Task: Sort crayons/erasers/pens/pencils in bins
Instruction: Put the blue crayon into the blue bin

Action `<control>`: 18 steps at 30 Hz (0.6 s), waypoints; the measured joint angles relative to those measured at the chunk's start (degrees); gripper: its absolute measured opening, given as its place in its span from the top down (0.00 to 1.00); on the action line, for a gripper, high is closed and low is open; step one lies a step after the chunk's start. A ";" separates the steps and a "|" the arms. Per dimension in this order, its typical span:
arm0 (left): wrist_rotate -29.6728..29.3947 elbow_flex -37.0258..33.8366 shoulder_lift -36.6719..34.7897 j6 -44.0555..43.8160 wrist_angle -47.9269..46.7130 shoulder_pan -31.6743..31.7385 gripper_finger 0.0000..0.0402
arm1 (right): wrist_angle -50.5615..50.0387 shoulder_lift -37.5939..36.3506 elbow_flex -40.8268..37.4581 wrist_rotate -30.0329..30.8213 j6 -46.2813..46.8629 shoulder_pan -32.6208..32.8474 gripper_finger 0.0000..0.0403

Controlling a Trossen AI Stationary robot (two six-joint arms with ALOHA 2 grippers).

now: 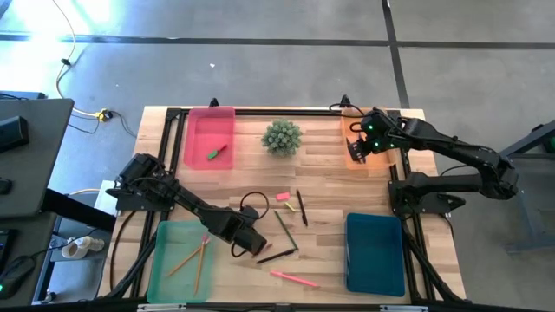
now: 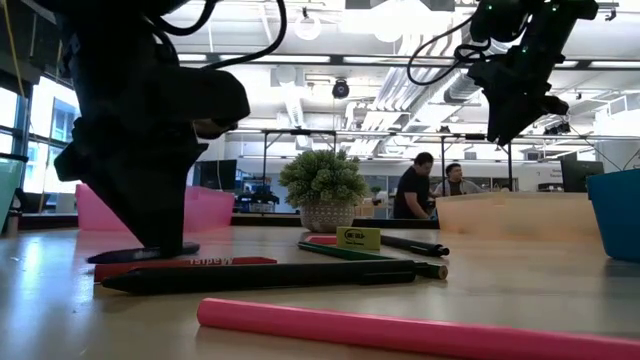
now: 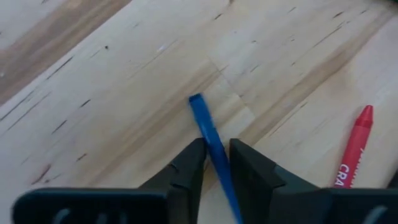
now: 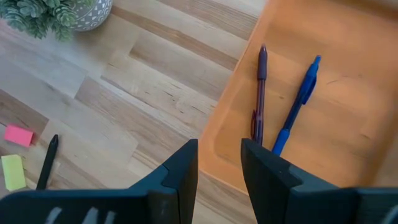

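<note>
A thin blue crayon [image 3: 204, 121] lies flat on the wooden table, and my left gripper [image 3: 216, 157] stands over it near the table's front, by the light green bin [image 1: 178, 260]. Its fingers are closing on the crayon. A red crayon [image 3: 356, 146] lies close beside it. My right gripper [image 4: 219, 163] hangs open and empty over the near rim of the orange bin [image 4: 348, 143] at the far right, where a purple pen [image 4: 260, 93] and a blue pen [image 4: 298, 102] lie. My left gripper is about to pinch the blue crayon's two long sides [image 3: 211, 142] between its two fingers, a little back from the end that shows. The fingers come steeply from above and lie across the stick. The crayon lies flat on the table; its other end runs under the gripper.
A pink bin [image 1: 208, 139] holding a green eraser stands at the far left, a teal bin [image 1: 375, 253] at the near right. A potted plant [image 1: 282, 137] stands at the far middle. Loose pens, pencils [image 1: 293, 278] and erasers [image 1: 283, 197] lie mid-table.
</note>
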 joint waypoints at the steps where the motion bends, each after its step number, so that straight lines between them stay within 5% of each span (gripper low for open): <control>1: -0.04 -0.03 0.00 0.00 -0.06 0.00 0.86 | 0.00 0.00 0.00 -0.02 0.00 0.00 0.72; 8: 0.17 -0.09 -0.07 1.45 -0.02 0.00 0.97 | 0.01 0.00 0.00 0.00 -0.75 0.00 0.72; 18: 0.58 -0.20 -0.28 1.51 0.38 0.00 0.96 | 0.00 -3.05 -0.02 -4.80 -3.49 1.58 0.72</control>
